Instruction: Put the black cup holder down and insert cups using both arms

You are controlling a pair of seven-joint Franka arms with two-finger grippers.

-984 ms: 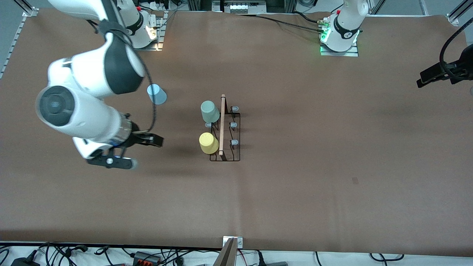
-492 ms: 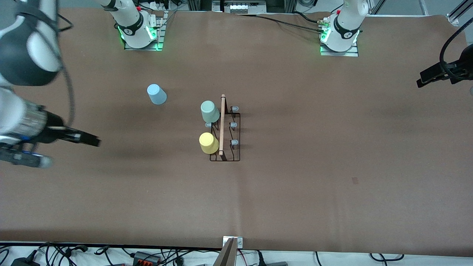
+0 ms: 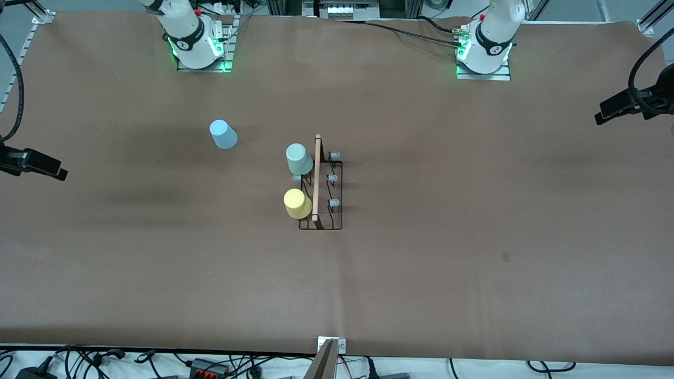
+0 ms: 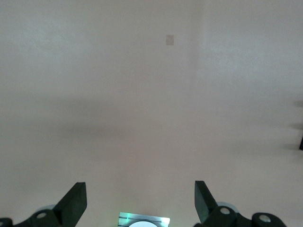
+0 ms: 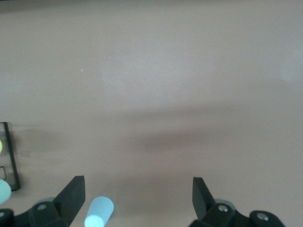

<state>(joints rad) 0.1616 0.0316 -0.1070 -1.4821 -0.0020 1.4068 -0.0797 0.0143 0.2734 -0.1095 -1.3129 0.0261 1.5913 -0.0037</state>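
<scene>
Front view: our right gripper (image 3: pixel 37 164) has swung away to the table's edge, fingers wide and empty like our waiting left gripper (image 4: pixel 137 201), leaving the light blue cup (image 3: pixel 224 135) unracked beside the black cup holder (image 3: pixel 321 189).

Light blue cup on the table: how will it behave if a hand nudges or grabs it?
The light blue cup looks small and thin-walled, so probably light and easy to shove. It appears to stand mouth-down on its wider end, so it likely slides before tipping. Its tapered, smooth sides may slip upward out of a loose grip.
</scene>
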